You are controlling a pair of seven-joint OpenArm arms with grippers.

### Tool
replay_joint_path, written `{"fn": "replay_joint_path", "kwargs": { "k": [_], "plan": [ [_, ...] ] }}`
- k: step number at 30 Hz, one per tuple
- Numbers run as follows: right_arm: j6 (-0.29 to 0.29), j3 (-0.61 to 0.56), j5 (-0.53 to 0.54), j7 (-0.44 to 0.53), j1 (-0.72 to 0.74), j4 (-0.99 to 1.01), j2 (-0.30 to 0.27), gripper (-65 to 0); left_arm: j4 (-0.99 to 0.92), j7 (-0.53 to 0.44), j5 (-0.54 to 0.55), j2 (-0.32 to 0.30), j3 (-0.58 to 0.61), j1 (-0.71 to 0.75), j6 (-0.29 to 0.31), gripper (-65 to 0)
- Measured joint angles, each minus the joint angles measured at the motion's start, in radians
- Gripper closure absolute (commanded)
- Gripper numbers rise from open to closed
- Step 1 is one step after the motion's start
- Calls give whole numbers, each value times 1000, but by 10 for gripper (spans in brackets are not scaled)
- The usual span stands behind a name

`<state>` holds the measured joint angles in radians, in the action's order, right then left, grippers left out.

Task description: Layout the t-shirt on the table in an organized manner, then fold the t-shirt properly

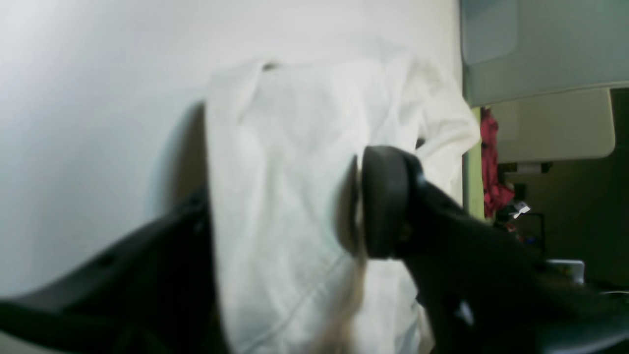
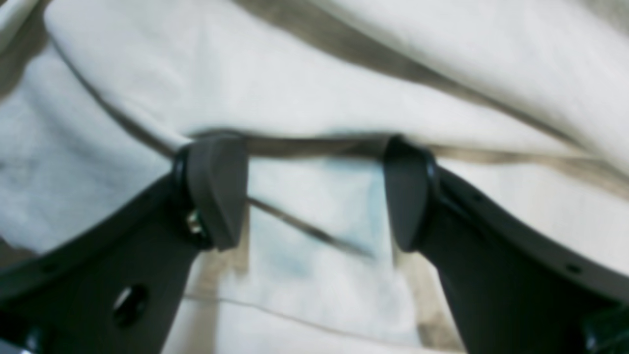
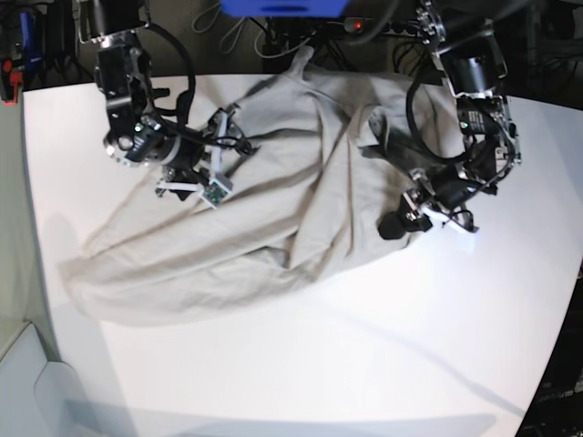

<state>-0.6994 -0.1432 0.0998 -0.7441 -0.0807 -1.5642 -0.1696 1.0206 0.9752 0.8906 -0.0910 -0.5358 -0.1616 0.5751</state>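
The t-shirt (image 3: 273,209) lies crumpled and slanting across the white table (image 3: 364,364), light beige and full of long folds. My left gripper (image 3: 398,223) is at the shirt's right edge. In the left wrist view its jaws stand apart, with a strip of t-shirt (image 1: 295,123) filling the gap between them (image 1: 290,196). My right gripper (image 3: 219,155) rests on the shirt's upper left part. In the right wrist view it is open (image 2: 314,162), its fingertips (image 2: 216,162) pushed against a fold of the t-shirt (image 2: 344,73), flat cloth between them.
A blue object (image 3: 282,7) and cables sit behind the table's far edge. In the left wrist view the table's edge (image 1: 467,162) runs close to the shirt, with pale furniture (image 1: 550,123) and something red (image 1: 491,167) beyond it.
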Motion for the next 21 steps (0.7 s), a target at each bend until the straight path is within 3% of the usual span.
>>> {"fn": "replay_joint_path", "kwargs": {
  "k": [4, 6, 8, 16, 21],
  "plan": [
    [0, 1, -1, 10, -6, 0, 0, -440, 5, 8, 4, 0, 1, 3, 2, -228],
    [0, 1, -2, 12, -9, -1, 0, -440, 5, 7, 4, 0, 0, 2, 2, -137],
    [0, 1, -2, 12, -9, -1, 0, -440, 7, 16, -1, -11, 1, -2, 1, -7],
    [0, 2, -2, 13, -12, -2, 0, -440, 32, 16, -2, -32, -3, -33, -4, -4],
    [0, 2, 4, 13, -13, -2, -8, -440, 290, 32, -13, -28, 0, -18, -15, -4]
  ]
}}
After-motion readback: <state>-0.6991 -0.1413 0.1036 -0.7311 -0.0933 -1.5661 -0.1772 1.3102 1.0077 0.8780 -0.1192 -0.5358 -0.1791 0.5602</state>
